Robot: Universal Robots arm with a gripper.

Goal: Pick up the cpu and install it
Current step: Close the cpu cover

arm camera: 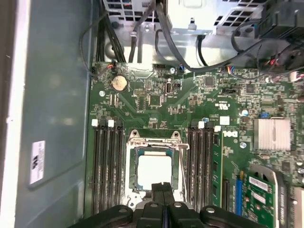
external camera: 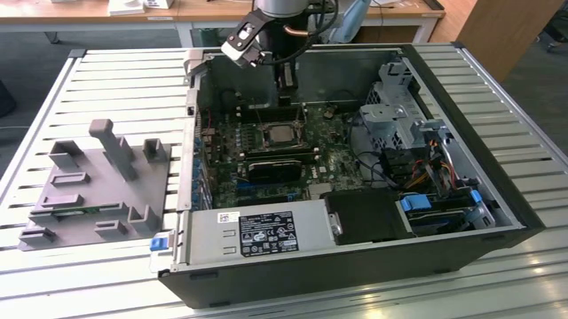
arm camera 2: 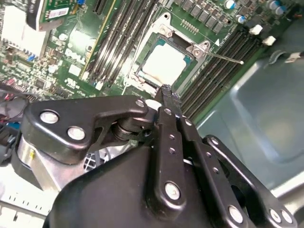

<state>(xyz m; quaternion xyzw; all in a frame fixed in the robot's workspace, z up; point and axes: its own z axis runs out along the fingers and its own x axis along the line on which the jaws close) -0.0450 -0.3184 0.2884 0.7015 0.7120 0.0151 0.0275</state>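
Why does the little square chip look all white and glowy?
In the first wrist view, light bouncing off the cpu washes its metal top out to plain white. In the second wrist view, the same glare whitens it. In the exterior view, it looks grey with less glare, while the slatted table shines in bright stripes.

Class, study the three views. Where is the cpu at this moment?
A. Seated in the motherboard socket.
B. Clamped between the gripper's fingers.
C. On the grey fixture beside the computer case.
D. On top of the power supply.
A: in the first wrist view the cpu lies inside the socket frame, and the gripper has its fingers closed together with nothing between them.
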